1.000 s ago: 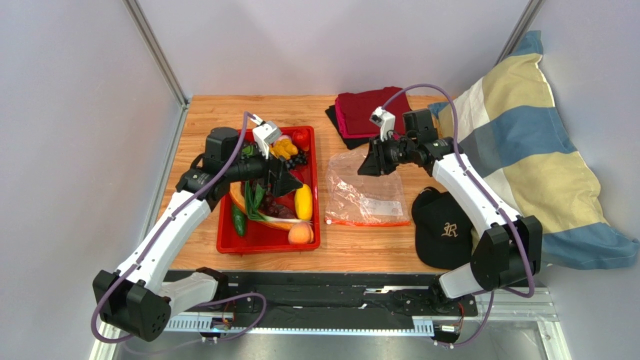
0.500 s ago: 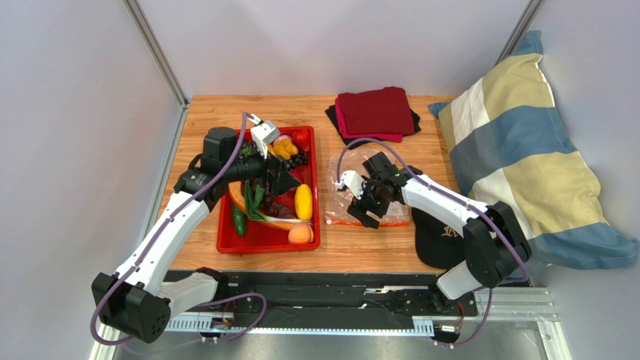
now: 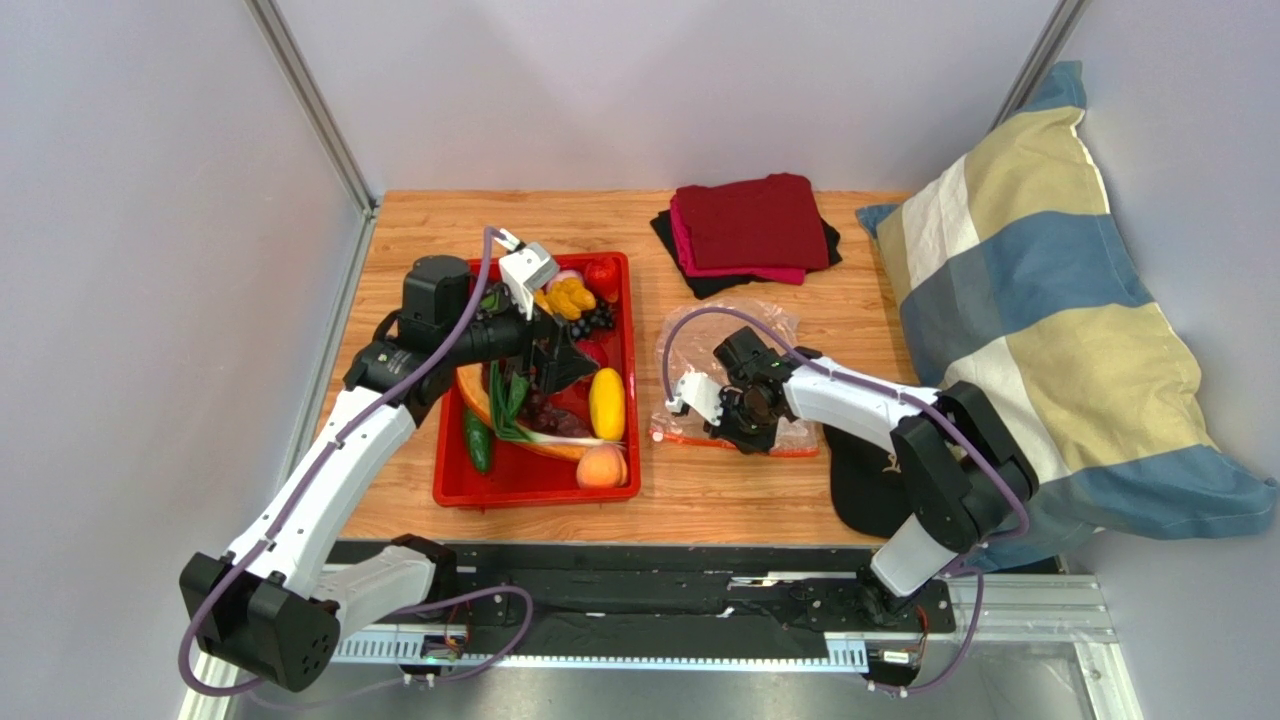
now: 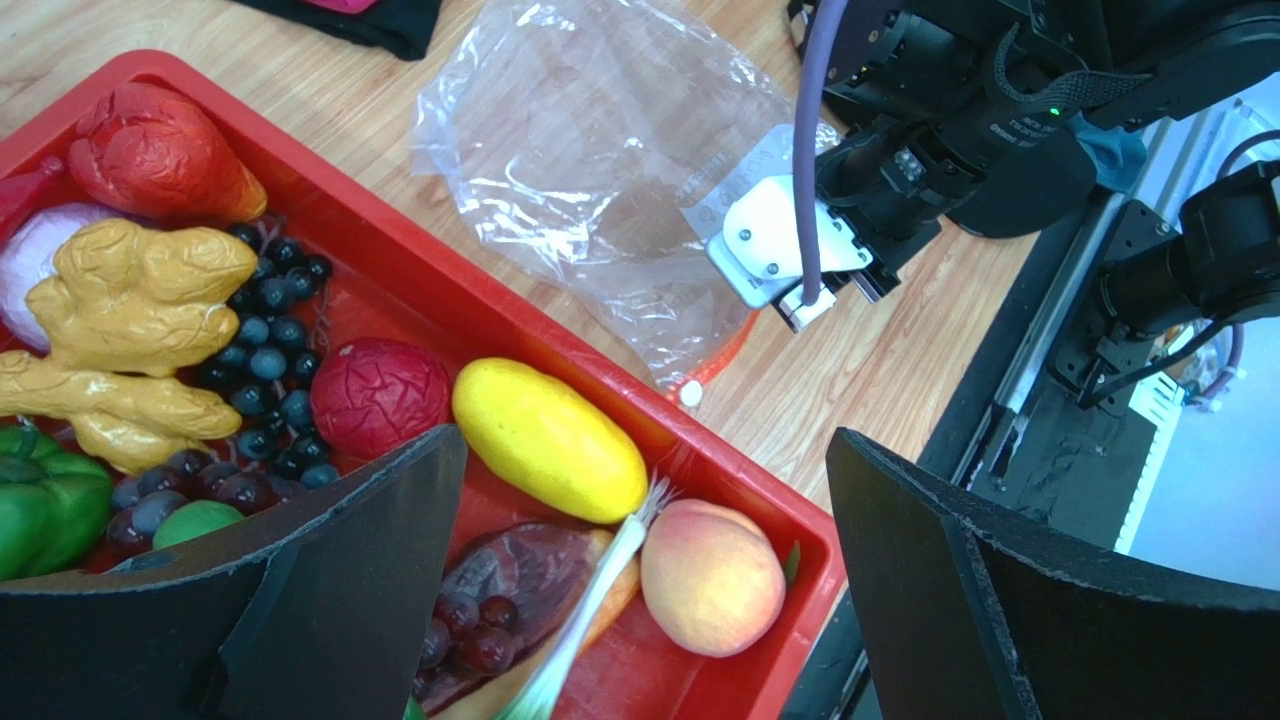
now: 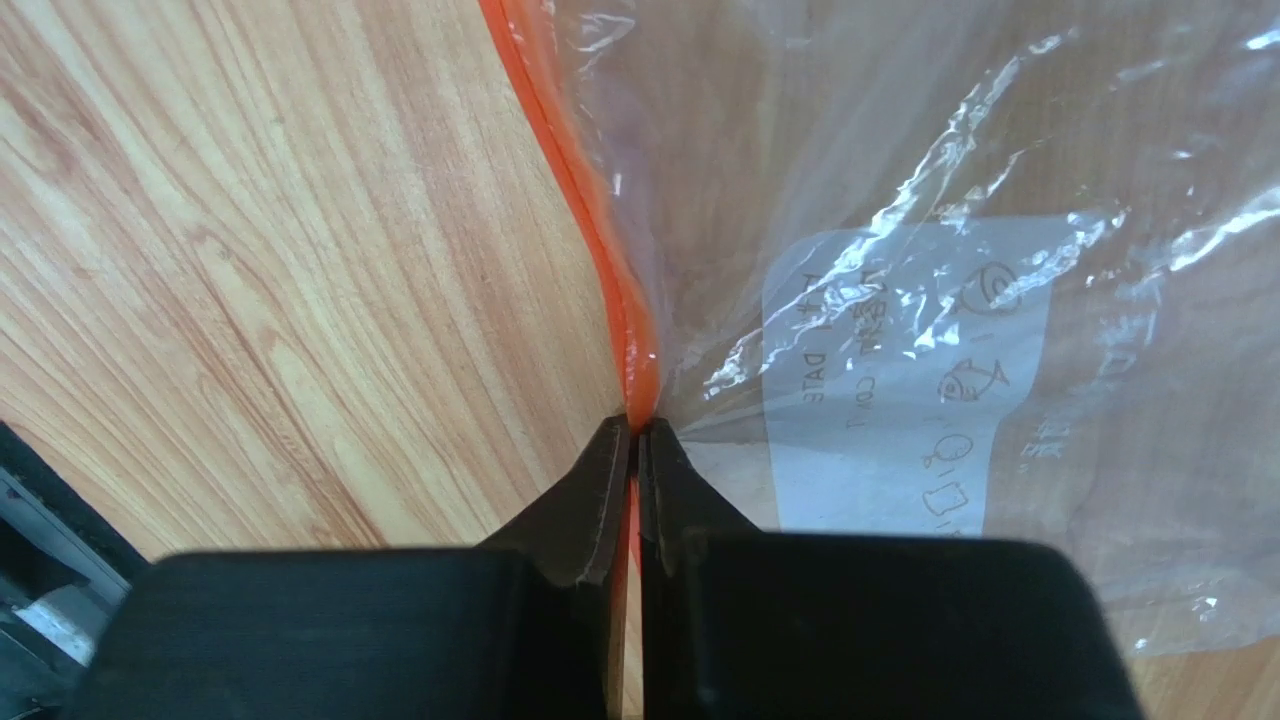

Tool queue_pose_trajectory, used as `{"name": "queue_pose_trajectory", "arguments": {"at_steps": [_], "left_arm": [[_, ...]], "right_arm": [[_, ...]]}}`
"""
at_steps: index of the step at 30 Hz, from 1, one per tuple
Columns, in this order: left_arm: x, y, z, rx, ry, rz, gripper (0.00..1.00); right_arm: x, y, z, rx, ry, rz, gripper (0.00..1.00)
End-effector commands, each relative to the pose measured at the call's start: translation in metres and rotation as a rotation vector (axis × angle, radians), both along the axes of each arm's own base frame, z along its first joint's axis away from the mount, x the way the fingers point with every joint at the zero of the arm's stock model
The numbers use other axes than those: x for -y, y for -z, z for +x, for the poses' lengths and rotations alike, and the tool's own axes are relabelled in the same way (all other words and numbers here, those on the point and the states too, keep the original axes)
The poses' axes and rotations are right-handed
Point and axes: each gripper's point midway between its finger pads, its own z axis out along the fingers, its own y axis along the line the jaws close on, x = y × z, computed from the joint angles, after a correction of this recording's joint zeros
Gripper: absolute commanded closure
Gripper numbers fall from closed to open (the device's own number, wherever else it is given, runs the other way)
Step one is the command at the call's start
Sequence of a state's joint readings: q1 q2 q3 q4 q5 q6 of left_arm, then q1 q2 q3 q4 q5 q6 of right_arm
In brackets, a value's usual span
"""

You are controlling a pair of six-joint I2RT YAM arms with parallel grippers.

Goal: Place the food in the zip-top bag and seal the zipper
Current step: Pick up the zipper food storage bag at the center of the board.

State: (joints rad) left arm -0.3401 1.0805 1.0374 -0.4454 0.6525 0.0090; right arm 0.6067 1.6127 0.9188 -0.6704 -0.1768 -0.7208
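Note:
The clear zip-top bag [image 3: 721, 368] lies flat on the wooden table right of the red tray [image 3: 451, 488]. Its orange zipper [image 5: 594, 255] runs along the near edge. My right gripper [image 5: 636, 428] is shut on the zipper strip, low on the table [image 3: 747, 413]. The food is in the tray: a yellow lemon [image 4: 549, 438], a peach [image 4: 712, 576], ginger [image 4: 128, 323], dark grapes [image 4: 271, 360] and a green pepper [image 4: 38, 503]. My left gripper [image 4: 643, 438] is open and empty, above the tray [image 3: 568, 357] behind the lemon and peach. The bag looks empty.
A black cap [image 3: 864, 480] lies right of the bag, partly under my right arm. Folded dark red cloths [image 3: 748, 225] sit at the back. A striped pillow [image 3: 1052, 300] fills the right side. My right arm [image 4: 962, 135] is close to the tray's right rim.
My right gripper swung from above the bag's far edge down to its near edge and shut on the zipper. The left arm barely moved.

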Motion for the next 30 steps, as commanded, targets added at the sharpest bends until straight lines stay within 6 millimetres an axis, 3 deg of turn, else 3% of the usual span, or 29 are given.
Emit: {"name": "queue_pose_trajectory", "arguments": {"at_steps": [1, 6, 7, 9, 10, 12, 16, 22, 26, 30], "left_arm": [[0.001, -0.029, 0.004, 0.093, 0.009, -0.021, 0.01], [0.005, -0.028, 0.002, 0.047, 0.013, -0.051, 0.02], [0.007, -0.027, 0.003, 0.037, 0.016, -0.06, 0.02], [0.011, -0.029, 0.003, 0.007, 0.013, -0.087, 0.04], [0.013, -0.03, 0.007, 0.001, 0.011, -0.097, 0.04], [0.017, -0.035, 0.009, -0.028, 0.011, -0.133, 0.07], [0.028, -0.053, 0.019, -0.044, 0.002, -0.219, 0.12], [0.032, -0.054, 0.034, -0.124, -0.1, -0.283, 0.12], [0.044, -0.053, 0.045, -0.105, -0.172, -0.242, 0.09], [0.068, -0.036, 0.052, -0.19, -0.19, -0.217, 0.09]], "right_arm": [[-0.001, 0.002, 0.011, 0.02, 0.005, -0.002, 1.0], [-0.007, -0.056, 0.02, -0.015, 0.152, 0.172, 1.0], [-0.018, -0.081, 0.029, -0.016, 0.166, 0.261, 1.0], [-0.012, -0.107, 0.036, -0.052, 0.278, 0.346, 1.0], [-0.021, -0.127, 0.04, -0.071, 0.289, 0.432, 1.0], [-0.019, -0.148, 0.046, -0.112, 0.375, 0.517, 1.0], [-0.038, -0.194, 0.05, -0.195, 0.422, 0.708, 1.0], [-0.055, -0.239, 0.066, -0.199, 0.577, 0.914, 1.0], [-0.062, -0.248, 0.074, -0.227, 0.651, 0.998, 1.0], [-0.067, -0.248, 0.075, -0.256, 0.677, 1.019, 1.0]]}}
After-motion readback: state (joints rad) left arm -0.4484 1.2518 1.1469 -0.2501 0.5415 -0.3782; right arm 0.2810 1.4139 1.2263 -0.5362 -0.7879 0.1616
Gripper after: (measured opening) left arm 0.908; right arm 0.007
